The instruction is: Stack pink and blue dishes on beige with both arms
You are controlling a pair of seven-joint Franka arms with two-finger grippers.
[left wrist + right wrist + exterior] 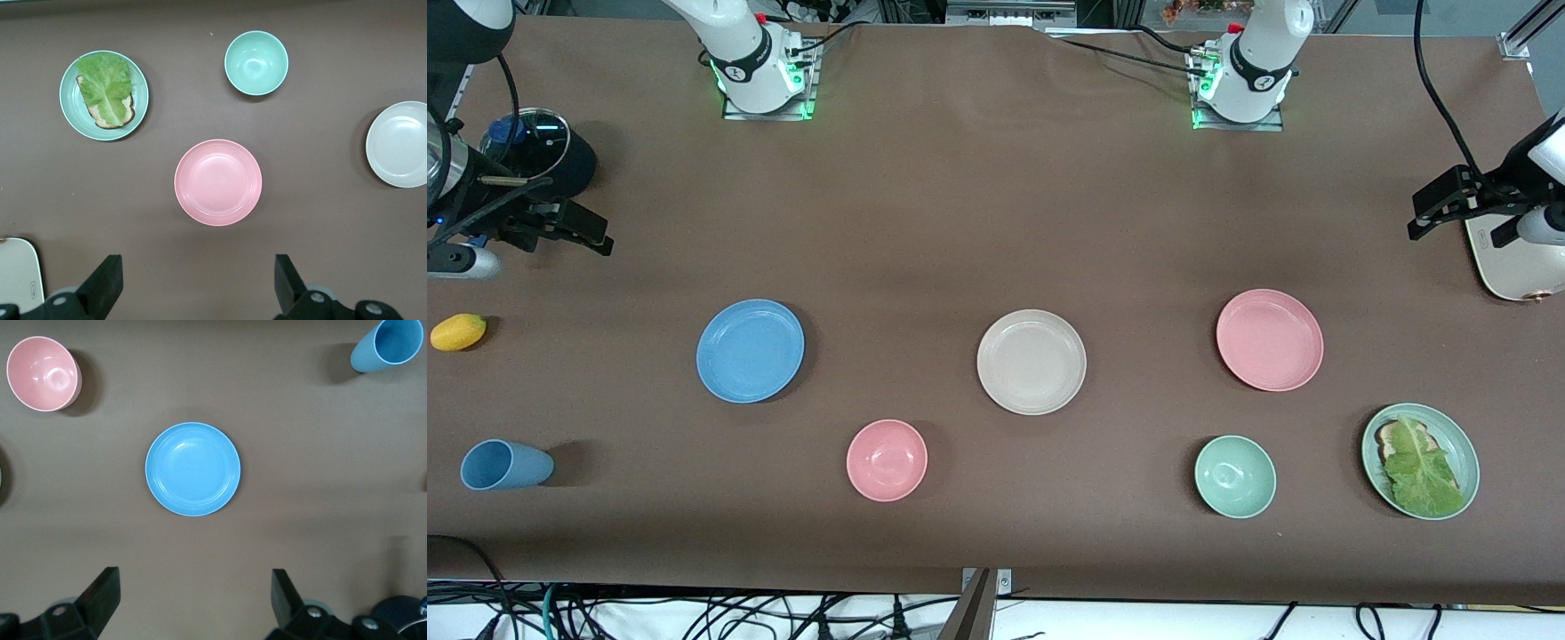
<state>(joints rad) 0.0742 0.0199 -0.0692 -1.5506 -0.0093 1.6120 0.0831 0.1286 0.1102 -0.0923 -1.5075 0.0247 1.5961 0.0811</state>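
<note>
Three plates, unstacked: beige plate mid-tabletop, blue plate toward the right arm's end, pink plate toward the left's. Probably light, stiff, slick; grip rims. Left pincer and right pincer spread, empty, overhead.

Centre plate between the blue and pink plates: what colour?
Beige-cream flat round plate, matte; clearest in the front view.

Brown-covered table; tangled cables along near edge, possibly on floor.
</note>
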